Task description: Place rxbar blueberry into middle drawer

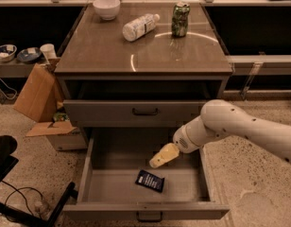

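The rxbar blueberry (150,180), a small dark-blue wrapper with pale print, lies flat on the floor of the pulled-out middle drawer (112,188), near its front centre. My gripper (158,162) hangs inside the drawer just above and slightly behind the bar. It is apart from the bar and holds nothing, and its cream fingers point down-left. My white arm (240,126) comes in from the right over the drawer's right wall.
A shorter closed drawer front (145,111) sits above the open drawer. On the cabinet top stand a green can (180,19), a white bottle on its side (140,26) and a white bowl (106,7). Cardboard boxes (39,98) stand at the left.
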Action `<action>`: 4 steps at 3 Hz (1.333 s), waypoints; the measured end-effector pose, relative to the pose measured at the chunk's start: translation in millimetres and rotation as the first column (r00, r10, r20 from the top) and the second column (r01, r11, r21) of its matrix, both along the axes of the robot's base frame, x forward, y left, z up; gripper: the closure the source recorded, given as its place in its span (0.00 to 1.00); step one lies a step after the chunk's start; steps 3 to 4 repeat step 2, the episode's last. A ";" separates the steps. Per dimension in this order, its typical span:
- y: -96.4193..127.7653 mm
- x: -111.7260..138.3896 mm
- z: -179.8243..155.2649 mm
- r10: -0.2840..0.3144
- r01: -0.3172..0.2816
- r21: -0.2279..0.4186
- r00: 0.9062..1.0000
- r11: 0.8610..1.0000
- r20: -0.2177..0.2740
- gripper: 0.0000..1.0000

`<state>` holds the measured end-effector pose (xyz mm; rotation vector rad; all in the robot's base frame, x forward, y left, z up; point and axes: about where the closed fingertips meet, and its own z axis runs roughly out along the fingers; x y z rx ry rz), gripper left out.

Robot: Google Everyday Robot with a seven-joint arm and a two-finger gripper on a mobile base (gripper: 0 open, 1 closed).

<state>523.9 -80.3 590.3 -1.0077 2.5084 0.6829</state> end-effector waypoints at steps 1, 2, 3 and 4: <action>-11.9 -0.7 63.5 0.092 -0.092 -0.080 0.996 0.993 0.000 0.00; -24.6 -28.5 114.0 0.239 -0.241 -0.153 0.971 0.959 -0.031 0.00; -24.6 -28.5 114.0 0.239 -0.241 -0.153 0.971 0.959 -0.031 0.00; -24.6 -28.5 114.0 0.239 -0.241 -0.153 0.971 0.959 -0.031 0.00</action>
